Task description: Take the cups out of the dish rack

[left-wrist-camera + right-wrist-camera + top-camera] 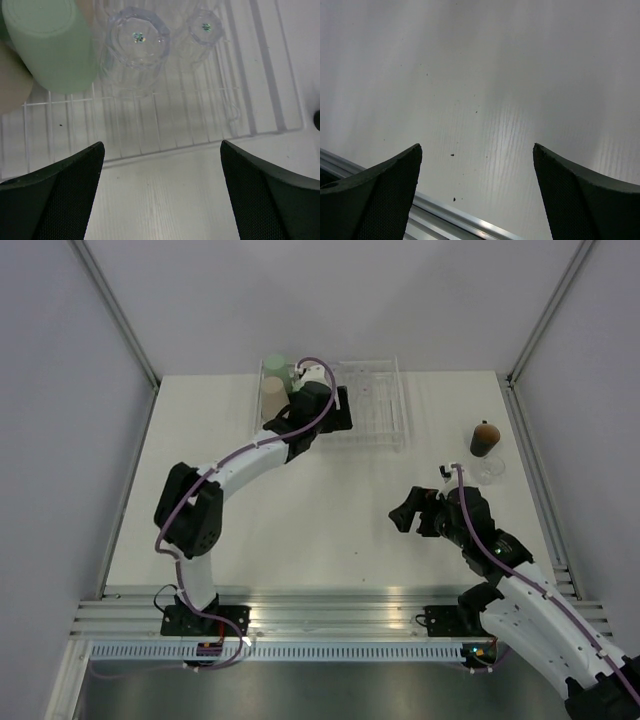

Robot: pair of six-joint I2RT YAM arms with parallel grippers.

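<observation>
The clear cups left in the dish rack sit in the upper middle of the left wrist view. There are at least two, close together, and they seem to stand mouth down with their bases towards the camera, so we judge their long axes to be upright. A green tumbler crowds them from the upper left, with a beige tumbler at the left edge beyond it. In the top view the rack lies at the upper centre of the bench, its long side running left to right.

The left tool hangs over the rack's near edge, jaws spread wide and empty. We think the main risk is the crowding. A finger coming down between the cups could nudge a neighbour or tip the green tumbler. Smooth see-through walls may slip, and a rim could catch on the wire.

At the right of the top view stand a brown cup and a clear cup. The right tool is lower, agape over bare bench.
</observation>
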